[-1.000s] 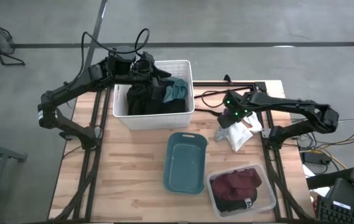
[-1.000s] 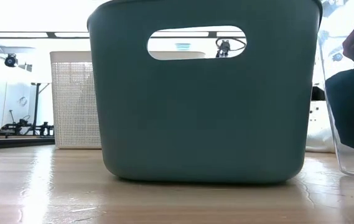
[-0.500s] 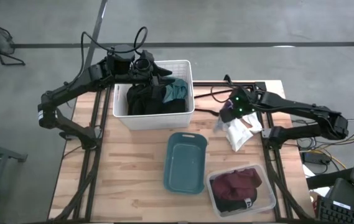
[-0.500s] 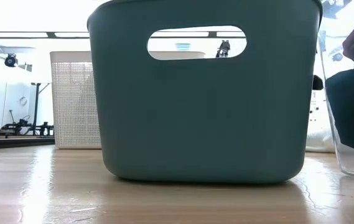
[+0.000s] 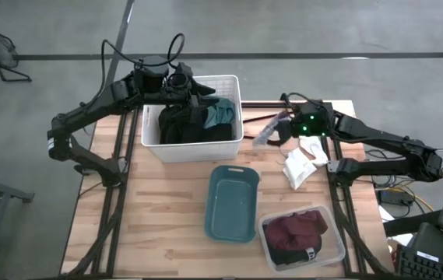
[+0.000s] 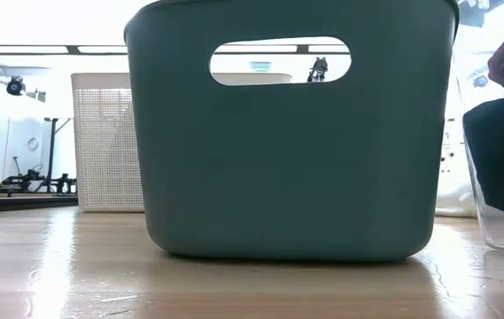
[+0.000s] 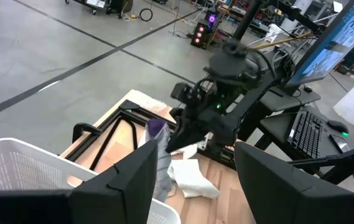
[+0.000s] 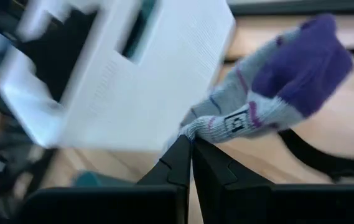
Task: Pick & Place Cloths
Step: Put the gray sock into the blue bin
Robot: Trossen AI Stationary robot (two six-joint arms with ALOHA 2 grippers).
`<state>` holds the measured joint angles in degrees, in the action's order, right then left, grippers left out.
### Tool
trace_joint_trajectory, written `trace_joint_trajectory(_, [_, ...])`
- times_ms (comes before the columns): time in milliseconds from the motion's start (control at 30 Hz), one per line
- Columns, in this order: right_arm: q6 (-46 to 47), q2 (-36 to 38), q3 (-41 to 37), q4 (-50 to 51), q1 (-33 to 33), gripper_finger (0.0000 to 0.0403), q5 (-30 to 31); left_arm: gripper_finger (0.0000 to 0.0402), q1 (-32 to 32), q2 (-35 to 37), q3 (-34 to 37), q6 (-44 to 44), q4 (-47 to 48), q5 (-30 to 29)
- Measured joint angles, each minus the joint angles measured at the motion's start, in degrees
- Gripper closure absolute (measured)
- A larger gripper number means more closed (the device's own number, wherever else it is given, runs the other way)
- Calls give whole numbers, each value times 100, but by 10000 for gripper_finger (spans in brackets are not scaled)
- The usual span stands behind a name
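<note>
My right gripper (image 8: pixel 191 144) is stretched out toward the white bin (image 5: pixel 192 140), pinching a grey-and-purple sock (image 8: pixel 276 81) that dangles ahead of my fingertips. My left gripper (image 5: pixel 198 95) hangs over that bin's far rim, fingers spread, nothing in them.

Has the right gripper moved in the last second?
Yes. The right gripper, shut on a grey-purple sock, has swung off the white cloth toward the white basket.

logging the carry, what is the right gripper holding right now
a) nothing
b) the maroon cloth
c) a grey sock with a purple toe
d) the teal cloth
c: the right gripper is pinched shut on a grey sock with a purple toe, carried beside the white basket.
</note>
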<state>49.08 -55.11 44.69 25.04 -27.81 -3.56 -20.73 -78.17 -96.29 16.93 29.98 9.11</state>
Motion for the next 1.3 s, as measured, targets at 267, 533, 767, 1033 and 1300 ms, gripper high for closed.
trace_joint_trajectory(267, [217, 166, 2, -1019, 0, 394, 86, 183, -1, 0, 0, -15, -1, 0])
trace_joint_trajectory(533, [247, 221, 2, -2041, -26, 394, 186, 183, -2, 0, 0, -20, -2, 0])
trace_joint_trajectory(767, [367, 163, 23, -2227, -33, 394, 70, 183, -2, -11, 0, -26, -11, 2])
trace_joint_trajectory(1033, [-447, -118, 780, -2236, -17, 394, -419, 183, -2, -37, 0, -39, -48, -1])
trace_joint_trajectory(1300, [-1051, -704, 1890, -2188, -20, 394, -718, 183, -1, -37, 0, -44, -61, -1])
